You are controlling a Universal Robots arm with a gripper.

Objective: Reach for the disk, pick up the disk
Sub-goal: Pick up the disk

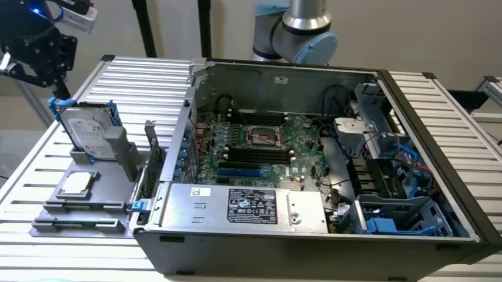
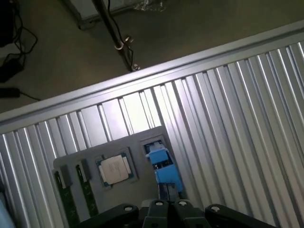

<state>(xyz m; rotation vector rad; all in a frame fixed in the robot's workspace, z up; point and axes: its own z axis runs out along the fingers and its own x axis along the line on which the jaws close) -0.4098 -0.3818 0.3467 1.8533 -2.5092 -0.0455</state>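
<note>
The disk [image 1: 82, 129] stands on edge in a grey holder [image 1: 117, 154] at the exterior view's left, its silver face with a white label framed in bright blue. My black gripper [image 1: 60, 91] hangs right over the disk's upper far corner, fingers shut together. I cannot tell whether they touch the blue frame. In the wrist view the disk [image 2: 164, 170] appears edge-on as a blue strip, running up to the shut gripper [image 2: 168, 205].
A small square silver chip [image 1: 79, 183] [image 2: 115, 170] lies on the grey fixture plate [image 1: 47, 226] beside the disk. An open computer case [image 1: 314, 147] takes up the middle of the slatted metal table [image 1: 443, 117]. Beyond the table edge [image 2: 142, 76] are the floor and cables.
</note>
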